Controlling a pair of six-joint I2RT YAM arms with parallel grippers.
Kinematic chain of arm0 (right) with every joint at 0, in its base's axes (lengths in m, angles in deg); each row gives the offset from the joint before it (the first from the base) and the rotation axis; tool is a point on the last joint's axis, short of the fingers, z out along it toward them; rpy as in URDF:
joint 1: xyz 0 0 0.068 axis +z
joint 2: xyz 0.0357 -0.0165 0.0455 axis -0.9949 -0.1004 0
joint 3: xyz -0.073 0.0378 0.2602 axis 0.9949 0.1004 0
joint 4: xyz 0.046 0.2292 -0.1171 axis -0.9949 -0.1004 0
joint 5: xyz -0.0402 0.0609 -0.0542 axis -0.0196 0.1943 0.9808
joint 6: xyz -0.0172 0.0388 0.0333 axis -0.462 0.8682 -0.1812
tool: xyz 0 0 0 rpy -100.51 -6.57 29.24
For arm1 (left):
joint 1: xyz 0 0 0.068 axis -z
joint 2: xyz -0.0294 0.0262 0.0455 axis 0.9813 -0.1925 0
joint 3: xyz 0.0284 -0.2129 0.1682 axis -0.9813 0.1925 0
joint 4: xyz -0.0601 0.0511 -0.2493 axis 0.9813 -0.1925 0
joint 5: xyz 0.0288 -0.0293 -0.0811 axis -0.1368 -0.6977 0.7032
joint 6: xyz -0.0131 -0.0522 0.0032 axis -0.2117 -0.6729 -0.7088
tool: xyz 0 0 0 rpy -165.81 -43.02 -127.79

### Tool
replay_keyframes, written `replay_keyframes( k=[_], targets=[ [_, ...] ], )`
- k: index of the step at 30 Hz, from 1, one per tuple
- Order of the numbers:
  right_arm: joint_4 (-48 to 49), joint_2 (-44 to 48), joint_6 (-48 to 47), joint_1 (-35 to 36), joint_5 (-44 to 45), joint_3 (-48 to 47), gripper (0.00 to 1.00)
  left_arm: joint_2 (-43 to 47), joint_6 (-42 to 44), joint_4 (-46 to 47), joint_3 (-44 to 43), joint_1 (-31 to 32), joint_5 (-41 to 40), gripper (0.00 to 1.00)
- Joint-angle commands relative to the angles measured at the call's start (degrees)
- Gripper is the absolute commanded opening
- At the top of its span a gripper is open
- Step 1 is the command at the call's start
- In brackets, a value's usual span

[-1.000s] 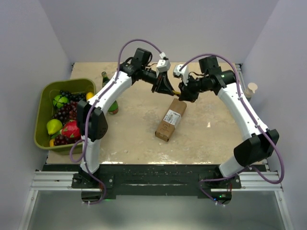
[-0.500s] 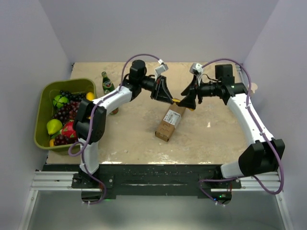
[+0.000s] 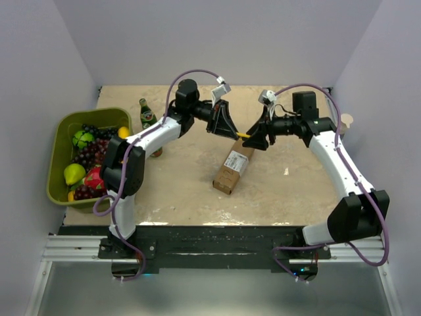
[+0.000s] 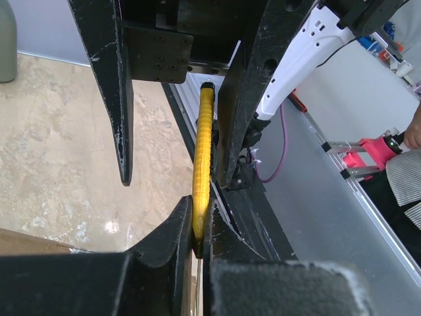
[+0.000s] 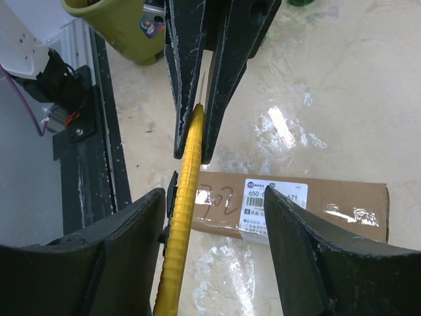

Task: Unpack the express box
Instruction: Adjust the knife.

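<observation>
The express box (image 3: pixel 235 166), brown cardboard with a white label, lies slantwise on the table; the right wrist view has it below the jaws (image 5: pixel 342 204). Just above its far end a slim yellow utility knife (image 3: pixel 243 136) hangs between the two grippers. My left gripper (image 3: pixel 233 133) is shut on one end of the knife (image 4: pixel 204 151), jaws pinched tight (image 4: pixel 197 224). My right gripper (image 3: pixel 257 141) is open (image 5: pixel 214 204). The knife's other end (image 5: pixel 184 210) runs between its spread fingers, close to one of them.
A green basket (image 3: pixel 59 141) of fruit stands at the table's left edge. A green bottle (image 3: pixel 146 113) is upright to the right of it, near the left arm. A pale cup (image 3: pixel 345 122) sits at the far right edge. The black rail of the arm bases runs along the front.
My right gripper has opened off the knife. The left gripper keeps its hold on the knife, which still hangs about as high over the box.
</observation>
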Motion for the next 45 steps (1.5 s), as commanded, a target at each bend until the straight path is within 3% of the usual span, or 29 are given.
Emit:
replay_keyframes(
  k=[1, 7, 13, 17, 19, 29, 45],
  targets=[
    [0.91, 1.12, -0.18, 1.62, 1.9, -1.68, 0.61, 2.42, -1.37, 1.96, -1.8, 0.04, 0.79, 0.0],
    [-1.38, 1.47, -2.03, 2.85, 2.7, -1.59, 0.47, 1.98, -1.29, 1.96, -1.63, 0.12, 0.61, 0.0],
    [-2.0, 2.61, -2.12, 2.77, 3.66, -2.29, 0.46, 1.54, -1.29, 1.87, -1.8, 0.12, 0.88, 0.0],
    [-1.65, 3.05, 0.16, 2.15, 4.63, -2.56, 0.51, 1.19, -1.2, 1.52, -1.89, 0.12, 1.05, 0.0],
    [-1.03, 3.05, 1.31, 1.71, 4.81, -2.73, 0.59, 1.19, -1.11, 1.17, -1.8, 0.12, 0.88, 0.0],
    [-0.94, 3.58, -1.5, 2.06, 6.92, -3.61, 0.63, 1.36, 0.03, -0.86, -1.8, 0.12, -0.7, 0.0],
    [-1.29, 4.11, -3.43, 4.7, 10.34, -3.7, 0.38, 0.75, 1.61, -2.61, -2.68, 0.56, -2.02, 0.0]
  ],
)
